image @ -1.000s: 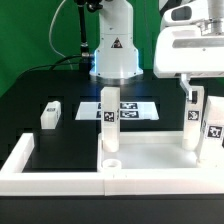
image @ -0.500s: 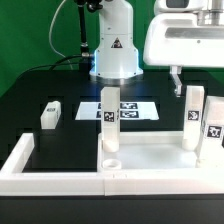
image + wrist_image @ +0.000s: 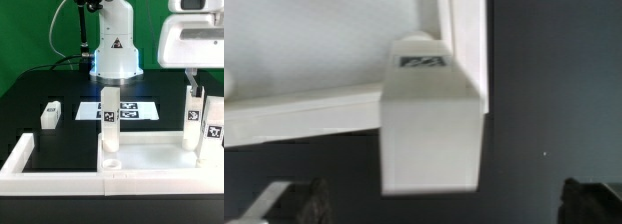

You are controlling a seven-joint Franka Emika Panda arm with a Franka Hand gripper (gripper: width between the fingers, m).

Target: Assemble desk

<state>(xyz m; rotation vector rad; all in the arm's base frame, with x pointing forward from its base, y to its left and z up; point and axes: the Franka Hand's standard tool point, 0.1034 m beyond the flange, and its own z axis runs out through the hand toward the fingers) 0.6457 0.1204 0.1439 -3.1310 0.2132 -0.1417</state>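
The white desk panel [image 3: 160, 165] lies at the front of the exterior view, with an open round socket [image 3: 112, 160] at its left near corner. One tagged leg [image 3: 110, 125] stands upright at its far left corner. Two more legs [image 3: 193, 120] [image 3: 213, 125] stand at its right side. A fourth leg [image 3: 50, 114] lies loose on the black table at the left. My gripper [image 3: 194, 88] hangs open just above the right legs. In the wrist view a tagged leg [image 3: 432, 120] stands on the panel's corner [image 3: 313, 60], and my gripper [image 3: 438, 205] has its fingers [image 3: 287, 200] spread wide on either side, touching nothing.
The marker board [image 3: 135, 108] lies flat behind the left leg. The low white border wall [image 3: 25, 155] runs along the left and front. The robot's base [image 3: 115, 50] stands at the back centre.
The gripper rose and moved slightly towards the exterior view's left, then came back right over the right legs. The legs and the panel have not moved.
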